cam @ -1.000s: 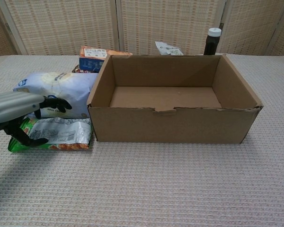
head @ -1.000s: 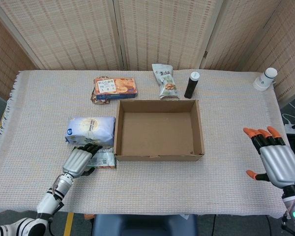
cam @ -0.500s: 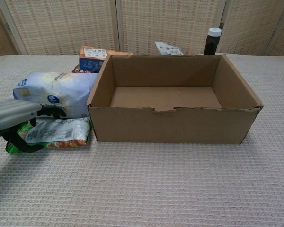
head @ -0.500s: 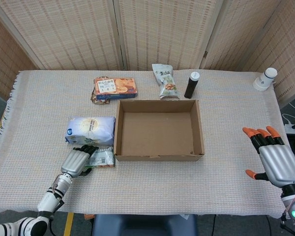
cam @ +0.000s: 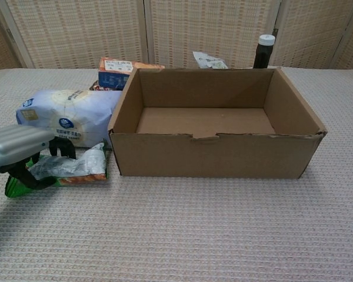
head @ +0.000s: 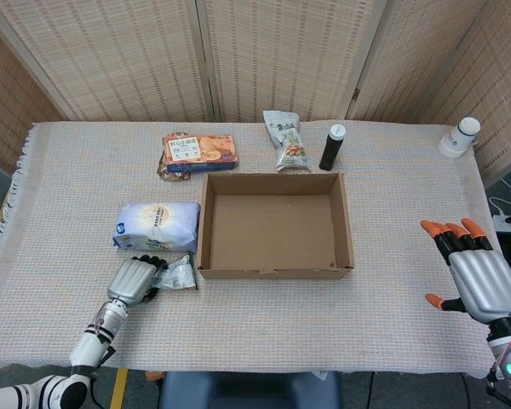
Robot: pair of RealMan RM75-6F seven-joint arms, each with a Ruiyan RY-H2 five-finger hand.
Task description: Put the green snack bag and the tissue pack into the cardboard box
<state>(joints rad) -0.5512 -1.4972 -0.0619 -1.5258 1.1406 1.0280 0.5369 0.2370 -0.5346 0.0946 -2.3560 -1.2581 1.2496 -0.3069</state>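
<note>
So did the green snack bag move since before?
Yes. The left hand has bunched the green snack bag leftward, away from the cardboard box, lifting its right end.

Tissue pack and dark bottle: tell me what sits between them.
In the head view, the open, empty cardboard box lies between the tissue pack and the dark bottle; a pale snack bag is also in that stretch, beside the bottle.

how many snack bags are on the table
2 that I can tell. The green snack bag lies left of the cardboard box, gripped by the left hand. A pale snack bag lies behind the box, beside the dark bottle.
</note>
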